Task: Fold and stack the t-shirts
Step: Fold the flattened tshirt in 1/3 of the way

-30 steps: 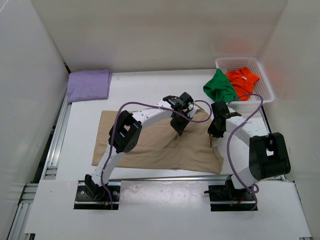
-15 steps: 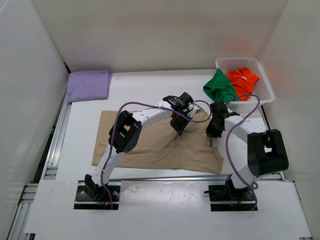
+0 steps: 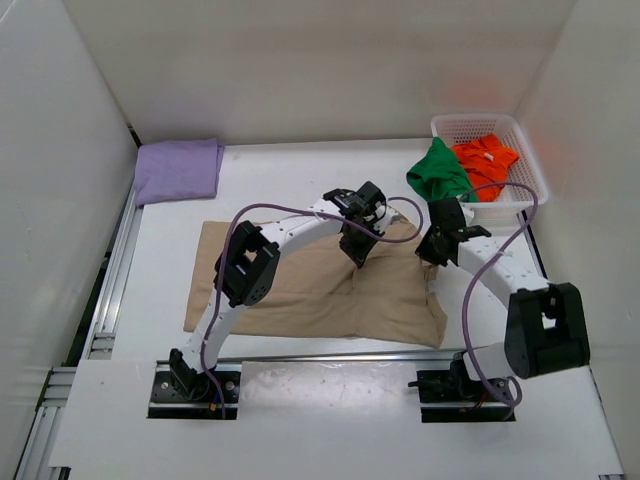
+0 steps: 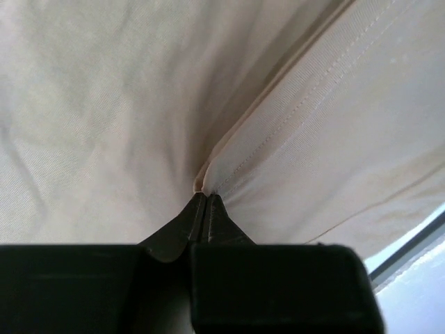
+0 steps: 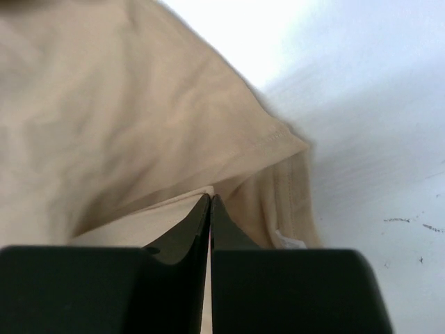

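The tan t-shirt (image 3: 300, 290) lies spread flat on the white table. My left gripper (image 3: 356, 256) is at its upper middle, shut on a pinched fold beside a stitched hem (image 4: 206, 195). My right gripper (image 3: 433, 258) is at the shirt's right edge, shut on a thin edge of the tan cloth (image 5: 211, 197) next to the sleeve hem. The lavender t-shirt (image 3: 178, 170) lies folded at the back left. The green t-shirt (image 3: 438, 172) hangs over the basket's near corner. The orange-red t-shirt (image 3: 485, 160) lies inside the basket.
The white lattice basket (image 3: 528, 160) stands at the back right against the wall. White walls close in the table on three sides. A metal rail (image 3: 110, 290) runs along the left edge. Purple cables loop over both arms.
My right gripper has closed from partly open onto the tan shirt's edge, and the right arm's elbow has swung outward to the right. The left gripper has stayed in place.
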